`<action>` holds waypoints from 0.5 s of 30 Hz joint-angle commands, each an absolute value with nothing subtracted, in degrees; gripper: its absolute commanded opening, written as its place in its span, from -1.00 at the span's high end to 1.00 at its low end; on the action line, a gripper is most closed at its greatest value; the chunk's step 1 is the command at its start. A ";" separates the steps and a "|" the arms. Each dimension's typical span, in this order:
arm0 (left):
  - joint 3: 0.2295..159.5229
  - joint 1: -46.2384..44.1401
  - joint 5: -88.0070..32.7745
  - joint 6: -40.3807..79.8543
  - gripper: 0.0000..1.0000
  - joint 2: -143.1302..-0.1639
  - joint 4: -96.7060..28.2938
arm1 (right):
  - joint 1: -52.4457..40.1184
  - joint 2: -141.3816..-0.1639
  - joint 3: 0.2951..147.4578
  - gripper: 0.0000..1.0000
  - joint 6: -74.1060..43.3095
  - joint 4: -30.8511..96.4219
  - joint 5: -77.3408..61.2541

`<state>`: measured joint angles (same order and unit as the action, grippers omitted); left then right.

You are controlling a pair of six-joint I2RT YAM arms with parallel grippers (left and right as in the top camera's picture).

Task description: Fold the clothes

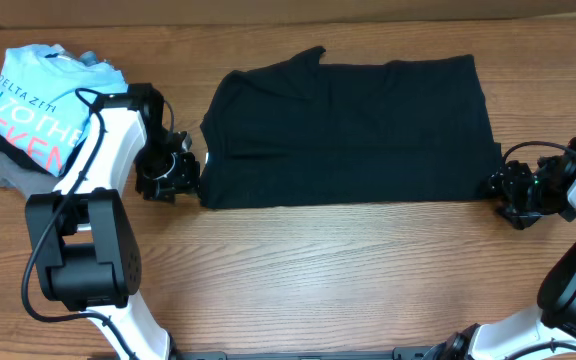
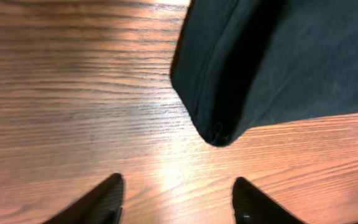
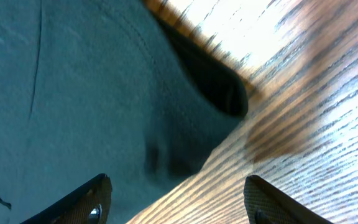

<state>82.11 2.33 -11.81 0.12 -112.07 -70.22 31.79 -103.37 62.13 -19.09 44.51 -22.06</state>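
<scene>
Likely soft, limp, light black shirt [image 1: 348, 130]: pinch near corners, mid-left and mid-right of frame; both jaws wide, empty.

One black shirt [image 1: 348, 130], one pile of clothes [image 1: 38, 110], one left claw [image 1: 188, 175], one right claw [image 1: 496, 187], one table [image 1: 318, 270]
</scene>
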 commanded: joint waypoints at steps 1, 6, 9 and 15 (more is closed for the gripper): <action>79.29 1.63 -17.54 -0.51 0.06 -111.22 -68.29 | 31.53 -103.18 61.82 -0.43 -19.81 43.64 -21.65; 73.80 0.71 -19.29 -1.28 0.21 -111.22 -62.67 | 31.53 -103.18 61.82 -0.43 -19.81 43.62 -21.65; 70.67 0.71 -19.35 -0.56 0.16 -111.22 -57.17 | 31.53 -103.18 61.82 -0.43 -19.79 43.62 -21.65; 65.82 0.71 -19.31 2.42 0.15 -111.24 -48.05 | 31.53 -103.18 61.82 -0.43 -19.79 43.62 -21.65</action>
